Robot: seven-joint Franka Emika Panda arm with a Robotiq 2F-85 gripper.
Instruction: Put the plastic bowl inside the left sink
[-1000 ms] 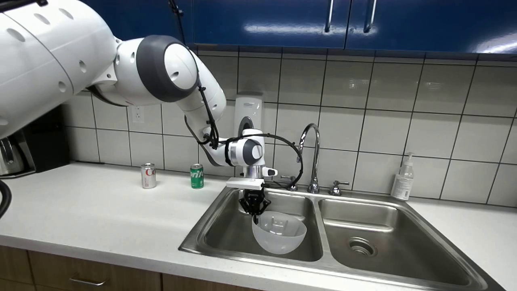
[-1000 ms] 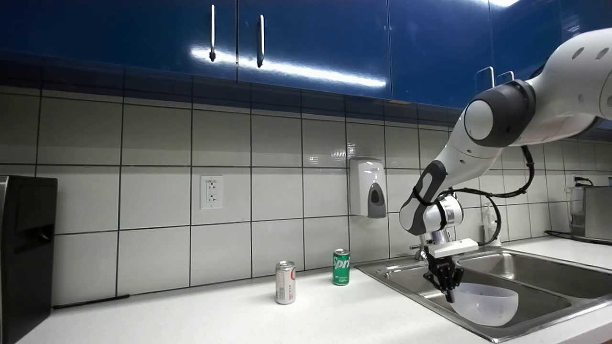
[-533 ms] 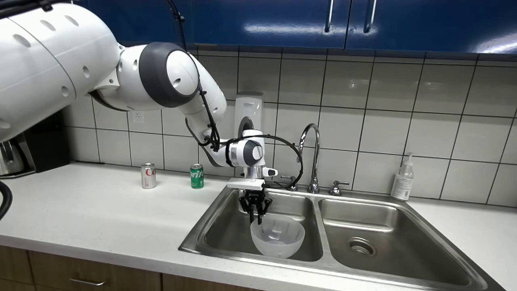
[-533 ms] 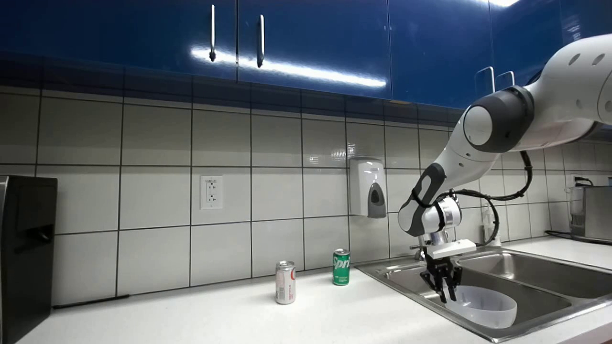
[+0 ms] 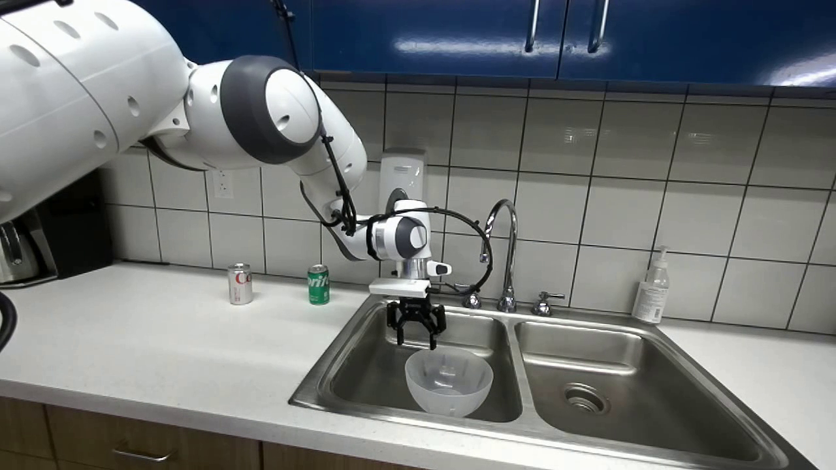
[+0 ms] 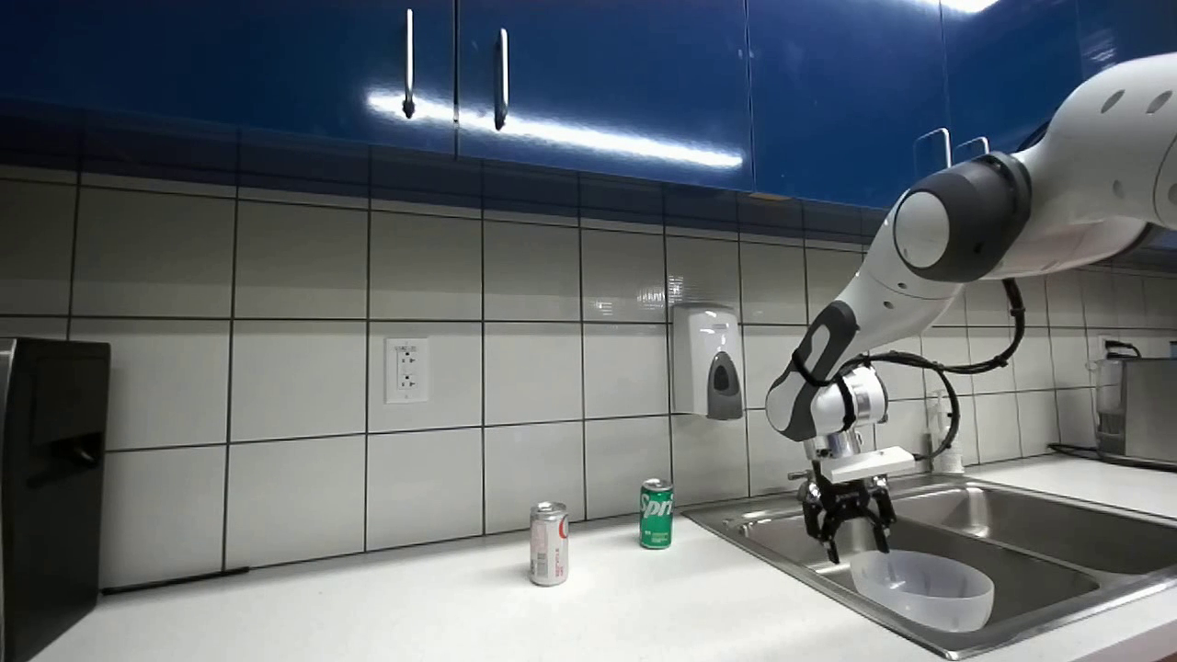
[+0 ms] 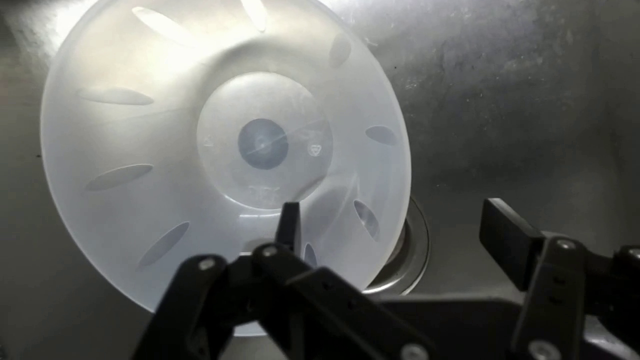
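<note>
I have the gripper [image 5: 416, 344] hanging over the left sink [image 5: 385, 382], pointing down, its two fingers spread well apart from each other. In my wrist view one fingertip [image 7: 289, 227] covers part of the plastic bowl [image 7: 145, 205], while its partner stands out over bare steel to the side. Both exterior views give me the tips near the bowl's rim; whether either brushes it I can't tell. The bowl sits open side up inside the left sink, translucent and whitish, with oval marks around its wall. From the wrist camera, its edge hides part of the drain [image 7: 420, 250].

Alongside, I see the right basin [image 5: 659, 408] with its own round drain [image 5: 586, 399]. On the white countertop [image 5: 196, 339] a Sprite can [image 6: 657, 519] and a silver soda can [image 6: 549, 544] with red lettering stand upright, apart from each other.

Behind the basins, in an exterior view, I get a gooseneck faucet [image 5: 511, 261], a lever handle [image 5: 543, 305] and a pump bottle [image 5: 651, 300] near the back corner. Farther still, the pale tile backsplash [image 6: 294, 368] carries a wall dispenser [image 6: 703, 354] and a white power outlet [image 6: 406, 370]; above run blue cabinets [image 6: 607, 64].
</note>
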